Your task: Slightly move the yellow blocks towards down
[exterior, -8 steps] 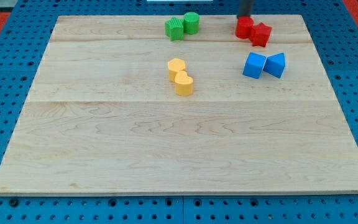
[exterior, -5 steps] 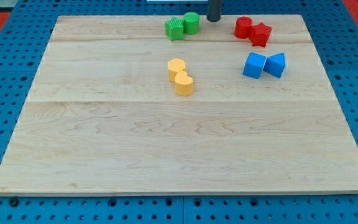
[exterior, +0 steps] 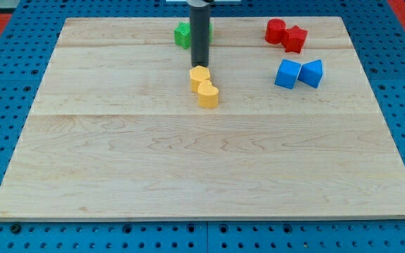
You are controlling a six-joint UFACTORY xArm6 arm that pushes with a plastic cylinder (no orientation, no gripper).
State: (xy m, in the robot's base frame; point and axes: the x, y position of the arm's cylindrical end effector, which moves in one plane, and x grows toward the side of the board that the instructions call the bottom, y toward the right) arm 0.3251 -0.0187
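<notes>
Two yellow blocks sit touching near the board's upper middle: an upper yellow block (exterior: 200, 75) and a lower yellow block (exterior: 207, 95), slightly to its right. My tip (exterior: 200, 65) stands just above the upper yellow block, at or very close to its top edge. The dark rod rises straight up from there and covers part of the green blocks behind it.
Green blocks (exterior: 182, 34) lie at the top, partly hidden by the rod. A red cylinder (exterior: 275, 30) and a red block (exterior: 294, 38) lie at the top right. A blue cube (exterior: 287, 73) and a blue wedge-like block (exterior: 311, 73) sit below them. The wooden board (exterior: 202, 183) lies on a blue pegboard.
My tip has moved from the top right by the red blocks leftward and down to just above the yellow blocks. The green blocks appear shifted a little to the left.
</notes>
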